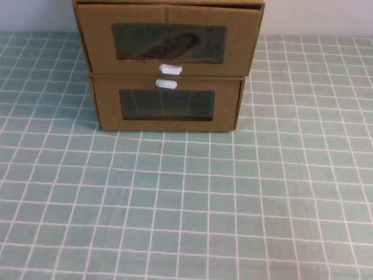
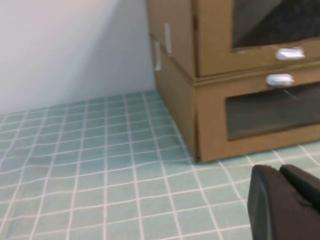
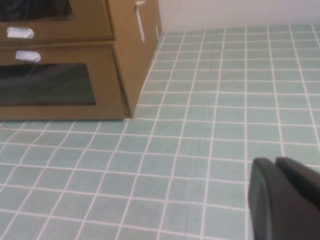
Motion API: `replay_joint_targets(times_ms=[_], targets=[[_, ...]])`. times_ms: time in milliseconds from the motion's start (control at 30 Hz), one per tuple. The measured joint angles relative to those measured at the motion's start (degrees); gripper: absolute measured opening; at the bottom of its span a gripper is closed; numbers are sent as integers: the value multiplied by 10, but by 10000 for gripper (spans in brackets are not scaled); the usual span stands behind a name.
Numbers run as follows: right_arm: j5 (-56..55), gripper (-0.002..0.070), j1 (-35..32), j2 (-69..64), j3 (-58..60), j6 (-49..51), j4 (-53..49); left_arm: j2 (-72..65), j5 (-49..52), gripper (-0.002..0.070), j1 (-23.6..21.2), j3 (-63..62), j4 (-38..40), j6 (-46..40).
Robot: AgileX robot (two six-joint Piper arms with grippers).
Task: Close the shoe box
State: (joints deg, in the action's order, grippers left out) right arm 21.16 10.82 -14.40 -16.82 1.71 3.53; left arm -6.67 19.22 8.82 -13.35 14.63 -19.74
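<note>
The shoe box is the upper of two stacked brown cardboard boxes at the far middle of the table. It has a clear window with a white pull tab below it. Its drawer front stands slightly forward of the box beneath. It also shows in the left wrist view and the right wrist view. My left gripper is shut and empty, low over the table, to the front left of the boxes. My right gripper is shut and empty, to the front right. Neither arm shows in the high view.
The lower cardboard box has its white tab above its window. A green tiled cloth covers the table in front of and beside the boxes. A white wall stands behind.
</note>
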Motion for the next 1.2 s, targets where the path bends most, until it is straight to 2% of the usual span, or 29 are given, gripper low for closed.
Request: replay_joint_targets(times_ms=[167,333,633,1200], targets=[[0,-14,0,0,0,0,0,57,-60,-5,0,86,-101,147],[0,-14,0,1,0,0,0,72,-48,-5,0,135,-128,197],[0,-14,0,1,0,0,0,72,24,-5,0,148,-130,202],[0,-14,0,1,0,0,0,72,26,-5,0,148,-130,204]])
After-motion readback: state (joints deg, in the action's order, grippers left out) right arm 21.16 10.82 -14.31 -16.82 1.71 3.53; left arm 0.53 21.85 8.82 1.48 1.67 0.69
